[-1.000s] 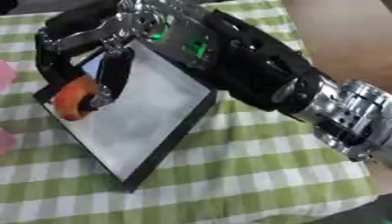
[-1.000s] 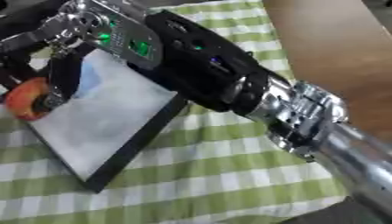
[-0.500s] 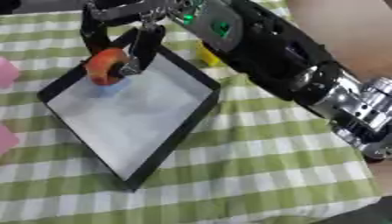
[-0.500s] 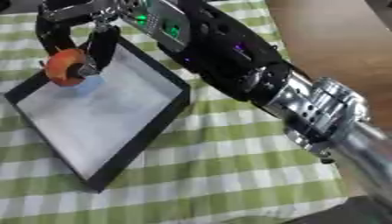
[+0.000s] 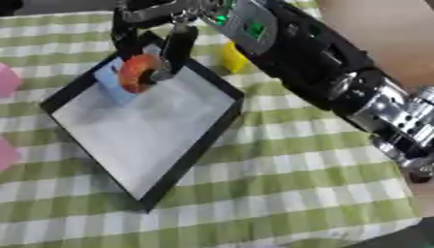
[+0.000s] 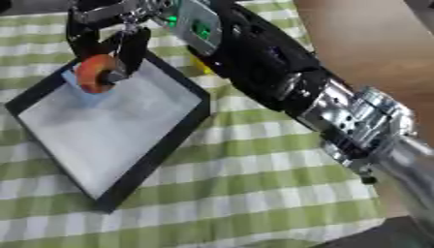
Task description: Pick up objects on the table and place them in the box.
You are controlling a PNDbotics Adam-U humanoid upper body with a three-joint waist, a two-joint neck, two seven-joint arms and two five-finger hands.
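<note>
My right hand reaches in from the right over the far corner of the black-rimmed box. Its fingers are curled round an orange roundish object, held well above the box's pale floor. A light blue object lies inside the box under the orange one. A yellow block sits on the cloth behind the box, partly hidden by my forearm. My left hand shows in no view.
A green and white checked cloth covers the table. Two pink objects lie at the left edge. Bare wooden table shows at the upper right. My right forearm crosses the upper right.
The whole picture has not shifted, so the head has not moved. My right hand with the orange object has travelled from the box's left edge toward its far corner.
</note>
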